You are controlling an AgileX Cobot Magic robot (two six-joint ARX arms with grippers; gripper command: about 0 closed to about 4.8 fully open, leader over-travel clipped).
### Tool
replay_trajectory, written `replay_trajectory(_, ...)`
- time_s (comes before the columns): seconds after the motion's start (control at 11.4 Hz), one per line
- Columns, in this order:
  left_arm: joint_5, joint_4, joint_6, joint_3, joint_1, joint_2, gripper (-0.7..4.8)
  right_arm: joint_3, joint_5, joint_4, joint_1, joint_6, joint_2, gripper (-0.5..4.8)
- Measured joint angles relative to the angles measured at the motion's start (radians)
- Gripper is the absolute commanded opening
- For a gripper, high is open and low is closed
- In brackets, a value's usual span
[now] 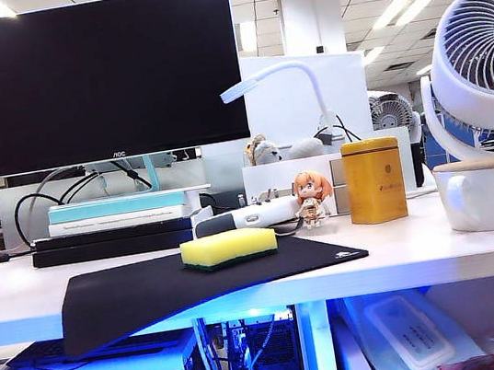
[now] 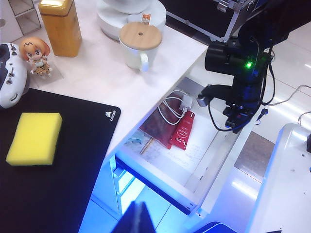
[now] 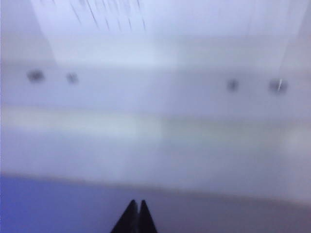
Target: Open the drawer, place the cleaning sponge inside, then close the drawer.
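Lettering reads AOC on the monitor (image 1: 106,76) and CORSAIR on the black mat (image 2: 73,160), where the cleaning sponge (image 2: 34,138) lies flat, clear of the mat's edges. The drawer (image 2: 194,160) stands open right of the mat, a red tube (image 2: 182,131) and white cable (image 2: 174,108) inside. Left gripper (image 2: 138,213) hangs above the desk's near edge, closed and empty; right gripper (image 3: 135,213), closed and empty, faces a blurred white panel (image 3: 155,121)

I read "AOC" on my monitor (image 1: 118,154) bezel, and "CORSAIR" with its sail logo on the black mat (image 2: 110,115) corner. The tin's print is too small.
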Motion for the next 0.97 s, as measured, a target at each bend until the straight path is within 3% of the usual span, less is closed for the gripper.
replay_trajectory(0.26,0.000,0.000,0.000,0.000,0.000,0.000,-0.05,0.059,0.000,0.144,0.000,0.000,-0.134,-0.09)
replay_trajectory(0.53,-0.006,0.050,0.000,0.000,0.000,0.000,-0.05,0.147,-0.005,0.243,0.000,0.000,-0.516,-0.08)
replay_trajectory(0.61,-0.006,0.067,0.000,0.000,0.000,0.000,-0.05,0.151,-0.048,0.291,0.000,0.000,-0.612,-0.09)
replay_trajectory(0.97,-0.055,0.120,-0.004,0.000,0.000,0.037,-0.05,0.150,-0.104,0.246,0.001,0.000,-0.983,-0.09)
